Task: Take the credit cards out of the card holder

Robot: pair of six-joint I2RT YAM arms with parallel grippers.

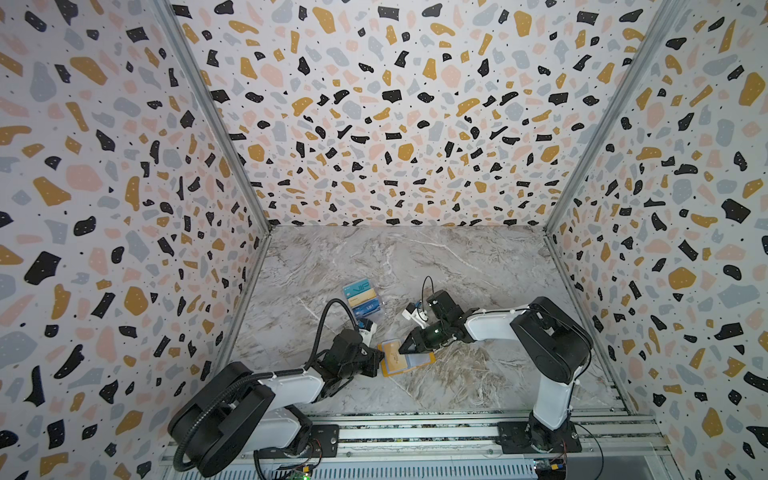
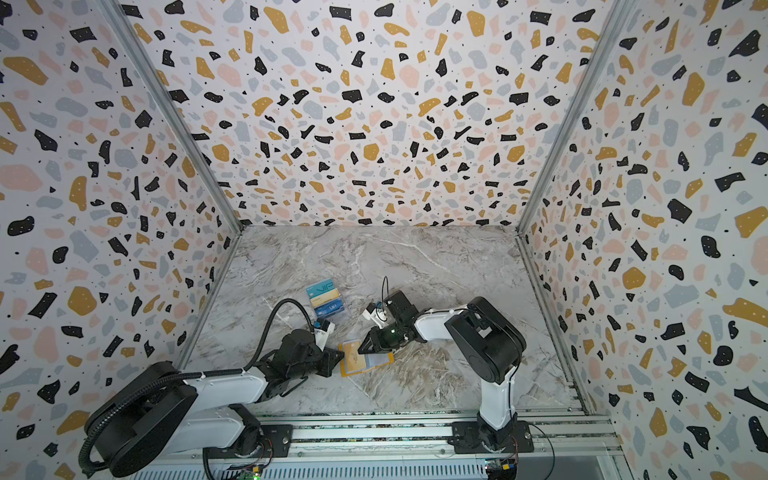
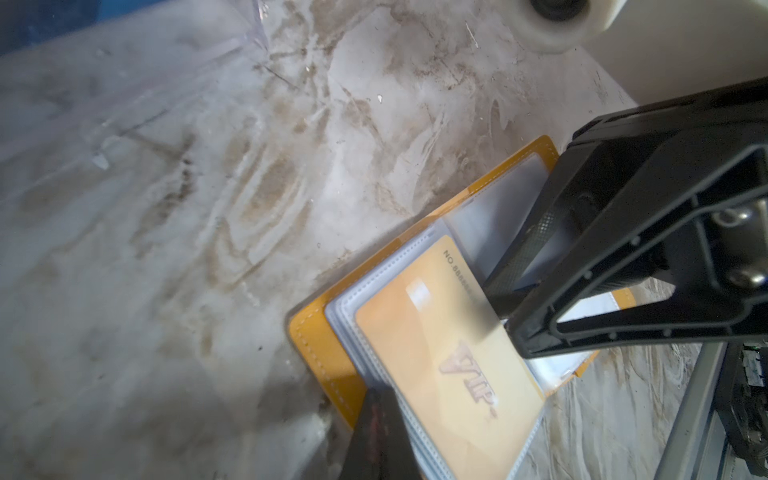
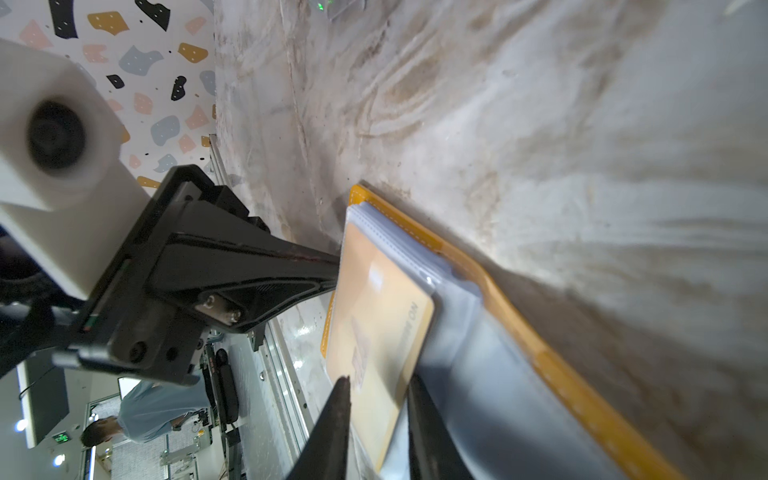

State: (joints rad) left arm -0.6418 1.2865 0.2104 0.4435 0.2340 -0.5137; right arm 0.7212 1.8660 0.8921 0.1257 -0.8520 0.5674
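Partly out of its sleeve, the gold VIP card (image 3: 436, 365) lies on the open holder (image 3: 316, 345) near the table's (image 1: 457, 266) front. Stiff, thin and slick, it wants pinching at its free edge. Your right gripper (image 4: 380, 380) straddles that edge, though you cannot tell whether it grips. Your left gripper (image 3: 376, 405), closed, pins the holder. Well apart, farther back, lie the other cards (image 1: 362, 300).

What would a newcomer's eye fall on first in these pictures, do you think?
The loud terrazzo walls, then the yellow card holder open on the marble table between left gripper and right gripper. The right one's jaws flank a gold VIP card; other cards lie farther back.
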